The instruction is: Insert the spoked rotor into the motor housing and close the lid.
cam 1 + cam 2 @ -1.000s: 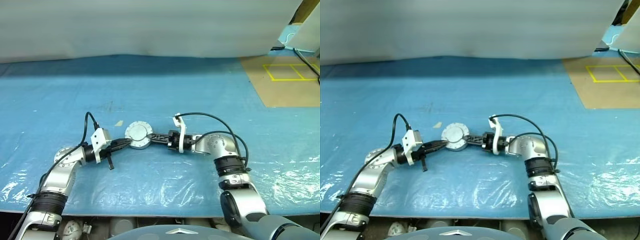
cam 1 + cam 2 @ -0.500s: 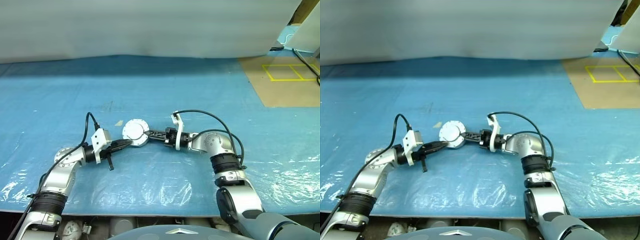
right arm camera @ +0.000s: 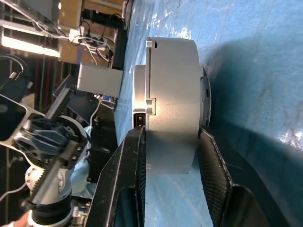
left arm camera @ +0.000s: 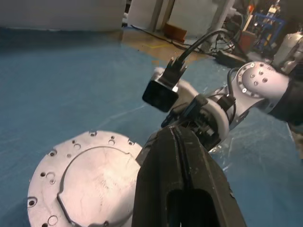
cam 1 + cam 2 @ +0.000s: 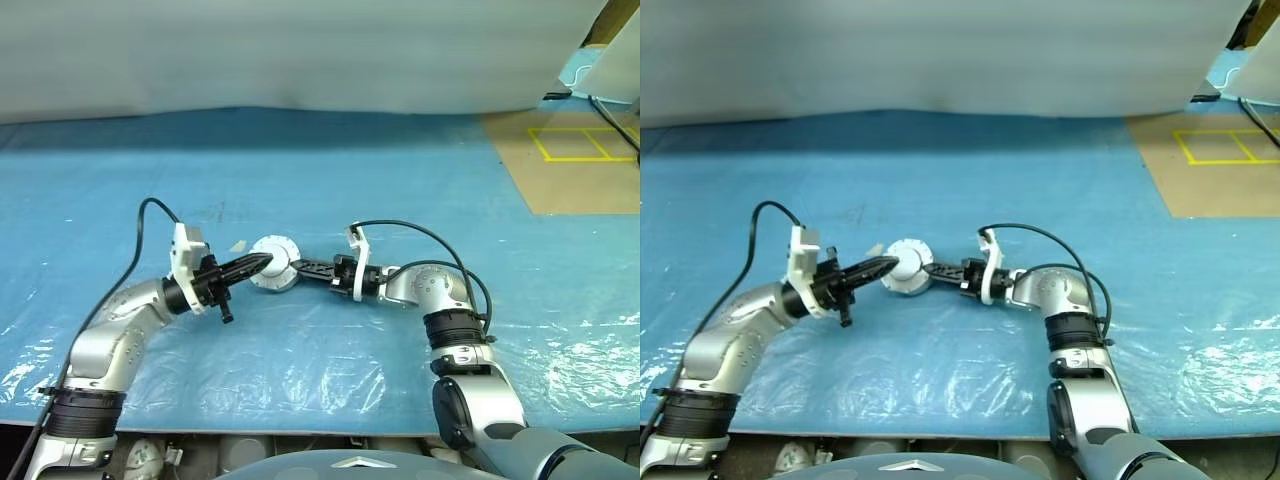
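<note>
1. The motor housing [image 5: 272,265] sits near the middle of the table [image 5: 400,180], which is covered in blue plastic sheeting. The lid [image 4: 90,179] is already on top of it, a silvery disc with small holes round the edge.
2. The right gripper [image 5: 298,267] comes at the housing from its right side and is clamped onto it. In the right wrist view you can see one finger [image 3: 130,170] pressed on the lid face and the other under the base, so it's pinching the whole stack top to bottom.
3. The left gripper [image 5: 262,260] reaches in from the housing's left side, fingers squeezed together with nothing between them. The tip is right over the lid; can't tell if it's actually touching.
4. Beyond the housing, off to its far right, there's a brown floor patch with yellow tape lines [image 5: 580,145].
</note>
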`<act>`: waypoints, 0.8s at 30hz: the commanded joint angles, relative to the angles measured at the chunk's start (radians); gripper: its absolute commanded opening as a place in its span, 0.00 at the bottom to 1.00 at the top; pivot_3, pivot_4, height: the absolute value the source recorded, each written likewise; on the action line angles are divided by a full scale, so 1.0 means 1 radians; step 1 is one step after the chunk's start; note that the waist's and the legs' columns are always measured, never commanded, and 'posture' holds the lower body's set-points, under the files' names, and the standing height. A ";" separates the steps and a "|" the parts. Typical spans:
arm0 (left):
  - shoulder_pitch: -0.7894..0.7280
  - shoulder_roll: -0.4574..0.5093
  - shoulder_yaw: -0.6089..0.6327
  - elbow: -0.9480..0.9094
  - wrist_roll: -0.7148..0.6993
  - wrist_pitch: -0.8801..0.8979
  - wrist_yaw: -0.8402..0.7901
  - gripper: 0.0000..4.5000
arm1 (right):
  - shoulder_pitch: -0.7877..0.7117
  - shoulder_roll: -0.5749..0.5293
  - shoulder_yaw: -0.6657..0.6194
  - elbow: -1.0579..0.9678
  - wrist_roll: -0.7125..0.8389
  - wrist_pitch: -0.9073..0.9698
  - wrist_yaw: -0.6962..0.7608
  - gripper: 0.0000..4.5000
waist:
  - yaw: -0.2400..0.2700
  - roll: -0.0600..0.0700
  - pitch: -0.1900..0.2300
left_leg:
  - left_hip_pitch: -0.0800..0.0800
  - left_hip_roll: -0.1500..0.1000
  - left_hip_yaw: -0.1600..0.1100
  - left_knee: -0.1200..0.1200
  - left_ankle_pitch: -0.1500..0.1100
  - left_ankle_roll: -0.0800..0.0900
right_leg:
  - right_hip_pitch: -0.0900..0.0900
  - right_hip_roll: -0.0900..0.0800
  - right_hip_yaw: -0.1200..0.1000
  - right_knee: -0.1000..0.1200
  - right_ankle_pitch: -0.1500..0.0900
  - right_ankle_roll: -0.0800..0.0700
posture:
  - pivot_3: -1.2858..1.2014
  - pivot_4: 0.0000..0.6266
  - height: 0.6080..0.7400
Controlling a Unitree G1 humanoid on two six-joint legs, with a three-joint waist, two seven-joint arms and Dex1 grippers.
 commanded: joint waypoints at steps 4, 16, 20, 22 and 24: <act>0.013 -0.008 0.100 0.021 -0.069 0.089 0.068 0.00 | -0.044 0.041 -0.146 -0.099 0.135 0.057 -0.070 0.27 | 0.001 0.000 0.006 | -0.003 0.000 0.001 0.000 0.000 -0.001 | -0.002 0.000 -0.001 -0.001 0.000 0.000 | 0.52 0.24 1.00; -0.030 -0.102 0.240 0.153 -0.229 0.280 0.229 0.36 | -0.158 0.142 -0.292 -0.134 0.271 0.078 -0.249 0.27 | 0.003 0.001 0.007 | -0.012 -0.001 -0.002 0.002 -0.001 -0.004 | -0.007 0.003 -0.009 0.001 0.002 0.003 | 0.52 0.24 1.00; -0.033 -0.152 0.278 0.152 -0.306 0.326 0.257 0.67 | -0.172 0.144 -0.291 -0.142 0.298 0.089 -0.268 0.27 | 0.007 0.001 0.007 | -0.016 0.000 -0.006 0.002 -0.001 -0.004 | -0.007 0.003 -0.014 0.001 0.002 0.003 | 0.52 0.24 1.00; -0.041 -0.167 0.293 0.162 -0.344 0.358 0.276 0.82 | -0.178 0.143 -0.292 -0.143 0.307 0.093 -0.277 0.27 | 0.007 0.001 0.007 | -0.016 0.000 -0.006 0.003 -0.001 -0.004 | -0.007 0.003 -0.014 0.002 0.002 0.003 | 0.52 0.24 1.00; -0.050 -0.177 0.301 0.172 -0.365 0.374 0.291 0.98 | -0.179 0.141 -0.291 -0.145 0.316 0.095 -0.283 0.27 | 0.007 0.001 0.007 | -0.015 -0.001 -0.007 0.004 -0.001 -0.004 | -0.007 0.002 -0.014 0.002 0.002 0.004 | 0.52 0.24 1.00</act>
